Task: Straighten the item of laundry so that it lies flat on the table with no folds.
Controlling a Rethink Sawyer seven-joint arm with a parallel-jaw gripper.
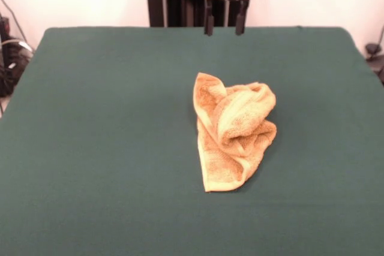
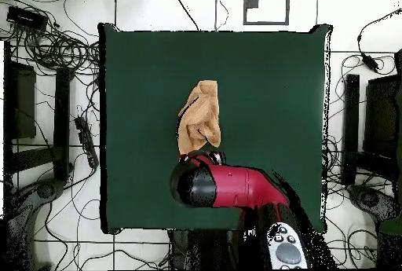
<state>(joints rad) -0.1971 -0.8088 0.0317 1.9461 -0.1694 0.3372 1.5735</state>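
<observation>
The large dark green cloth-covered table (image 1: 90, 148) carries the small orange-tan terry towel (image 1: 233, 131) near its middle, bunched, with one side rolled over the rest. The red and black arm (image 2: 235, 188) hangs above the far edge; its gripper (image 1: 224, 25) is empty, fingers apart, well clear of the towel. A pinch into the thick roll could, I judge, grab several layers and drag the whole bundle instead of opening it.
</observation>
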